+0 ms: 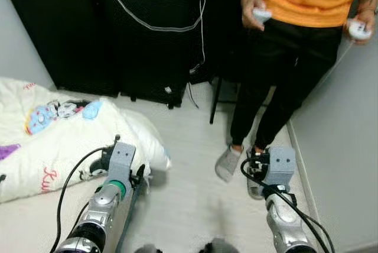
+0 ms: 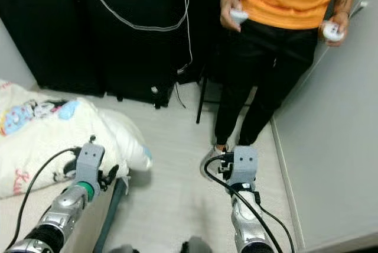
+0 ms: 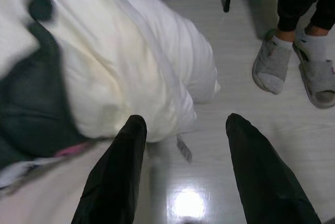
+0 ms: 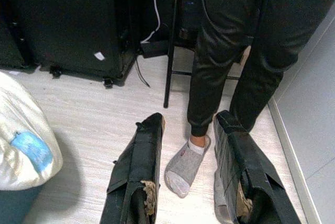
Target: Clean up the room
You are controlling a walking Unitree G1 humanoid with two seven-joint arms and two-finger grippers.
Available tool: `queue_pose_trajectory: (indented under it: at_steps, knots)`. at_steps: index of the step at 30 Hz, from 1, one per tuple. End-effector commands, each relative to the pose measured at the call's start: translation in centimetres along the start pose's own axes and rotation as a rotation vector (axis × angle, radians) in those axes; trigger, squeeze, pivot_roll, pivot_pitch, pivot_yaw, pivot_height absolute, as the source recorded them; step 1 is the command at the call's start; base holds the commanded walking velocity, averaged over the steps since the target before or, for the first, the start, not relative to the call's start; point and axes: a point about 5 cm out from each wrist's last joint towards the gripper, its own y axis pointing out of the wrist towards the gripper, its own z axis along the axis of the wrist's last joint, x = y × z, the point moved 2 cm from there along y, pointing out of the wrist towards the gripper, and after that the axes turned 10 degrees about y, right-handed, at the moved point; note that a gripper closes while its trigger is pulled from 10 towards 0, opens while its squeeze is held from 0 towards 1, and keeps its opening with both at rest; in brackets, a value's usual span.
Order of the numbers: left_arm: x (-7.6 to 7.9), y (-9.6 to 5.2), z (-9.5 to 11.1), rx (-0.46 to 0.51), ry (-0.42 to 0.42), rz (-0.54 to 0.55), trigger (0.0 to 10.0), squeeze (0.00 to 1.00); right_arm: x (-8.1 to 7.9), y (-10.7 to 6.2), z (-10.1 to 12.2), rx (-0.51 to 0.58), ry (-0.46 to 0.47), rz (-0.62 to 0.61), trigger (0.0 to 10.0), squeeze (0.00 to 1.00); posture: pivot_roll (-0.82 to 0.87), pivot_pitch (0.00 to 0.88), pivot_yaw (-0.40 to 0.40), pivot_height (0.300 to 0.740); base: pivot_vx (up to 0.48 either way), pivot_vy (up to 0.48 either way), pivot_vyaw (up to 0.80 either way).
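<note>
Two black fingers of the left gripper (image 3: 180,171) stand spread apart and grasp nothing; bare glossy floor (image 3: 209,130) shows between them. Just beyond their tips lies the rounded white end of the quilt (image 3: 131,62), a cream, cartoon-printed bundle heaped on the bed, and this seems the thing to tidy. From the head views the quilt stretches away to the robot's left from the left gripper (image 1: 121,161), its long axis running roughly crosswise in front of the robot, with its near white corner beside that gripper. A dark cartoon figure is printed on the quilt on the side away from the white corner.

Further right of the quilt, across open floor, the right gripper (image 4: 188,177) has its fingers parted too and holds nothing. Past them stand a person's feet in grey slippers (image 4: 184,167), black trousers above. The person holds a white controller (image 1: 260,14) in each hand. Well behind the quilt stands a black cabinet (image 1: 147,46).

By my judgement the left arm is much the nearer to the quilt.
</note>
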Motion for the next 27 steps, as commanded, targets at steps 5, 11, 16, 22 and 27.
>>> queue_pose_trajectory:
  at_steps: [5,11,16,22,27]
  knots:
    - [-0.4,0.3,1.8,0.066,-0.050,0.026,10.0,0.00,0.5,-0.2,0.4,0.019,0.001,-0.013,10.0,0.00,-0.01,0.092,0.028,0.587,0.000,0.000,0.00]
    - [-2.4,0.5,5.7,0.195,-0.110,0.074,10.0,0.00,-0.3,0.5,2.8,0.117,-0.035,0.033,10.0,0.00,-0.01,0.098,0.029,0.567,0.000,0.000,0.00]
    - [-4.2,-0.1,9.9,0.334,-0.144,0.088,10.0,0.00,-0.9,1.1,6.7,0.266,-0.088,0.072,10.0,0.00,0.00,0.114,0.032,0.548,0.000,0.000,0.00]
    - [-3.8,-2.3,14.3,0.493,-0.083,0.036,10.0,0.00,0.4,-0.2,12.0,0.422,-0.151,0.087,10.0,0.00,0.00,0.137,0.034,0.548,0.000,0.000,0.00]
    - [-2.1,-2.6,15.0,0.497,-0.137,-0.003,10.0,0.00,4.0,-1.5,9.6,0.308,-0.140,0.034,10.0,0.00,-0.02,0.159,0.040,0.548,0.000,0.000,0.00]
